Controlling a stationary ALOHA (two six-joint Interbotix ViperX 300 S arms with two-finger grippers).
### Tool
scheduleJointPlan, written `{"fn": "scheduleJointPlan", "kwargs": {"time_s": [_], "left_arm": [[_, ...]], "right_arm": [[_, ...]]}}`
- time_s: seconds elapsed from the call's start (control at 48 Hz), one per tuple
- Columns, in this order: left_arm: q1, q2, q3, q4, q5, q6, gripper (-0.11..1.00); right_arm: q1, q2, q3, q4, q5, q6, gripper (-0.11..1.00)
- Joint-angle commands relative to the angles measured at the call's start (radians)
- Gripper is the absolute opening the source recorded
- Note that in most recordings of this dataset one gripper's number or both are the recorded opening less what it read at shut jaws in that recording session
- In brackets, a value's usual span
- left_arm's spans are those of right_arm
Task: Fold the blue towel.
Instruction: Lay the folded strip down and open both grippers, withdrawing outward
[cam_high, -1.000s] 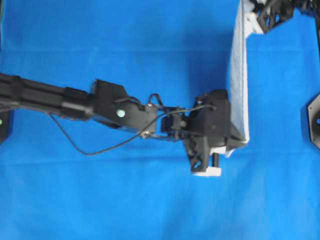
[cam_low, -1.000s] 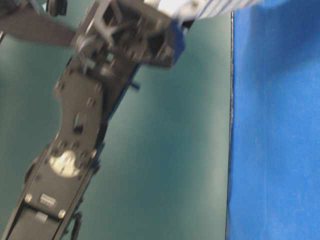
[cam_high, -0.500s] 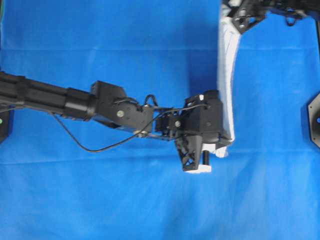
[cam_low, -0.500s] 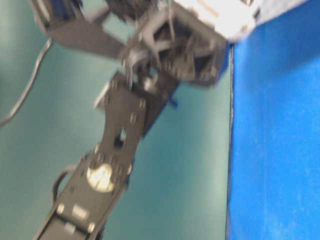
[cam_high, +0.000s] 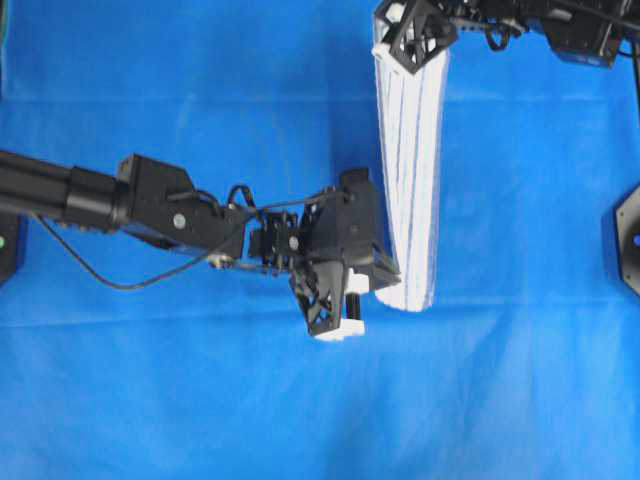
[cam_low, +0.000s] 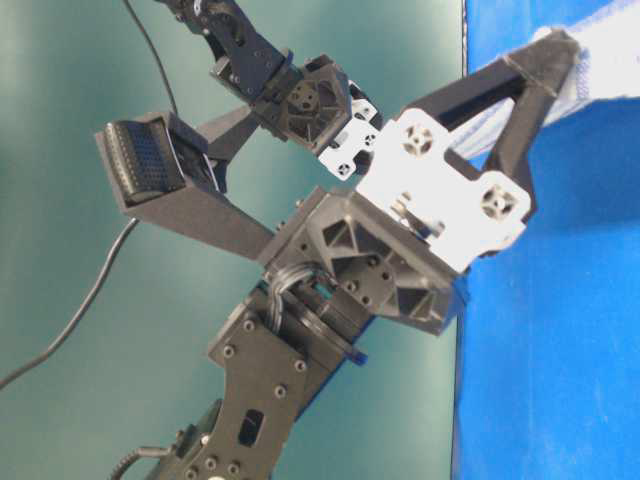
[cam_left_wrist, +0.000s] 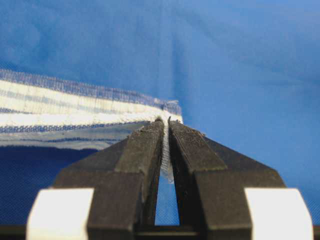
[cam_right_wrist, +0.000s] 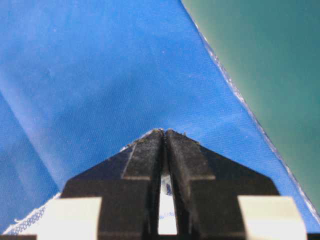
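The blue towel (cam_high: 412, 180), white with thin blue stripes, hangs off the table as a long narrow strip stretched between my two grippers. My right gripper (cam_high: 388, 42) is shut on its far end at the top of the overhead view. Nearer the middle, my left gripper (cam_high: 392, 284) is shut on its near corner. In the left wrist view the towel's edge (cam_left_wrist: 75, 107) runs left from the closed left gripper (cam_left_wrist: 166, 122). White cloth (cam_right_wrist: 167, 210) shows between the fingers of the right gripper (cam_right_wrist: 165, 132). From table level the towel (cam_low: 612, 45) is pinched in black fingertips (cam_low: 545, 60).
A plain blue sheet (cam_high: 150, 400) covers the whole table. Its edge (cam_right_wrist: 240, 95) borders green floor in the right wrist view. Black arm bases sit at the right edge (cam_high: 628, 240) and left edge (cam_high: 8, 250). The left arm (cam_high: 120, 200) reaches across the middle.
Both grippers have carried the towel to the left. The right gripper slid left along the far side, and the left gripper drew back left with the near corner.
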Motion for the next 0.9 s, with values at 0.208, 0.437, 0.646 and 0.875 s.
{"fn": "scheduleJointPlan", "kwargs": {"time_s": [0.208, 0.437, 0.646, 0.875], "left_arm": [[0.009, -0.040, -0.011, 0.000, -0.009, 0.002, 0.16], [0.020, -0.071, -0.005, 0.000, 0.044, 0.021, 0.59], [0.051, -0.199, 0.040, 0.000, 0.158, 0.067, 0.58], [0.118, -0.347, 0.132, 0.003, 0.120, 0.155, 0.58]], "right_arm": [[0.029, -0.017, -0.017, -0.003, -0.008, -0.002, 0.05], [0.051, -0.018, -0.017, -0.003, -0.006, -0.002, 0.13], [0.064, -0.077, 0.003, -0.006, 0.011, -0.021, 0.66], [0.066, -0.252, 0.123, -0.006, -0.009, -0.023, 0.57]]}}
